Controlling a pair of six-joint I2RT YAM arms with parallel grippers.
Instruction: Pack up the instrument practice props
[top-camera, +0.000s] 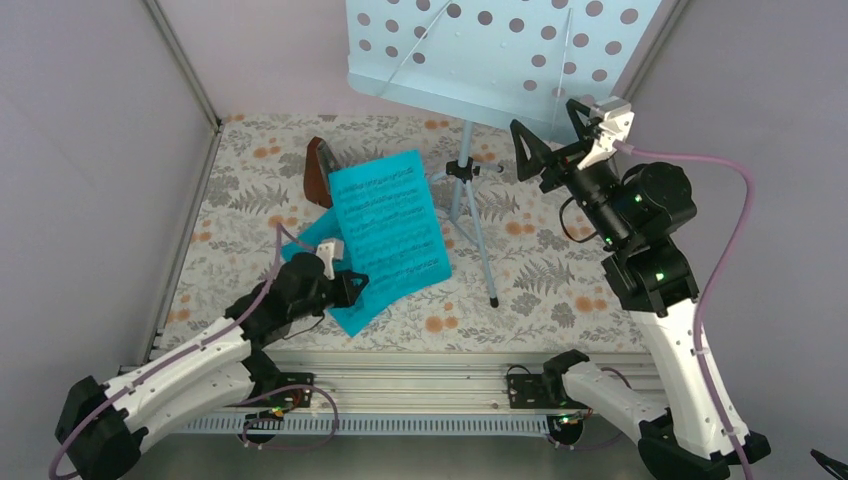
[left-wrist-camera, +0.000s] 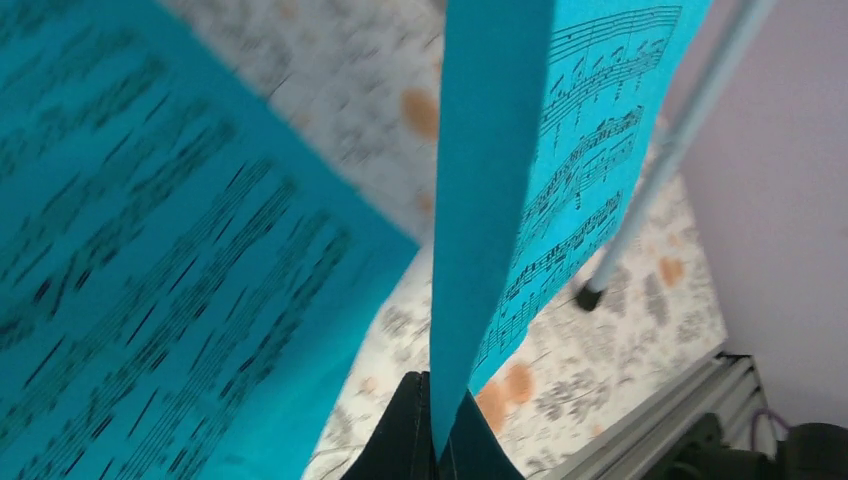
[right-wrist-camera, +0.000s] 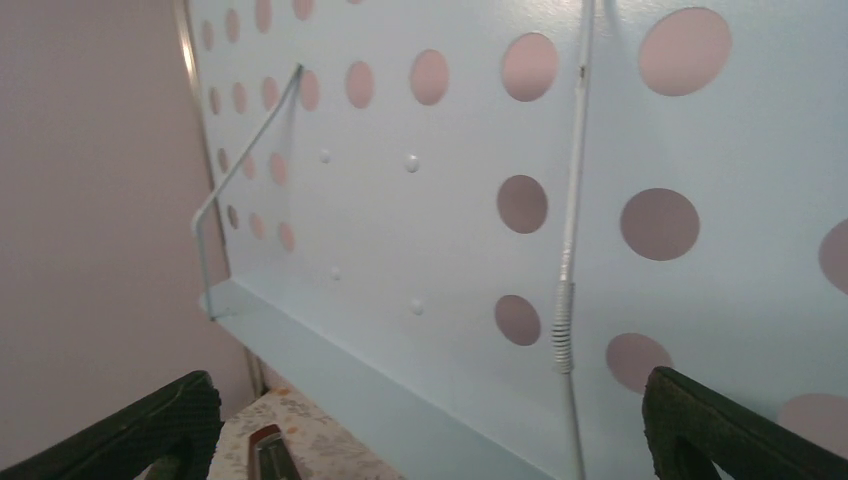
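See a floral table (top-camera: 560, 290) filling the middle of the top view. Find the stand (top-camera: 480, 100) upright at upper centre, its pale blue perforated desk (top-camera: 500, 50) cut by the top edge, silver legs (top-camera: 480, 240) planted right of centre. Note the sheet (top-camera: 390, 220) left of those legs, centre of frame, with more teal paper (top-camera: 345, 312) under its lower edge; cannot tell whether joined. Find the right gripper (top-camera: 553, 128) at upper right, spread wide close to the desk's lower right edge; in its wrist view see the desk (right-wrist-camera: 420, 230) filling the frame above both fingers. Find the left gripper (top-camera: 352, 287) at lower left, pressed on the sheet's lower left edge; in its wrist view see the sheet (left-wrist-camera: 580, 150) edge-on, pinched between dark fingers (left-wrist-camera: 400, 440). Spot the metronome (top-camera: 318, 172) at upper left, just beside the sheet's top left corner
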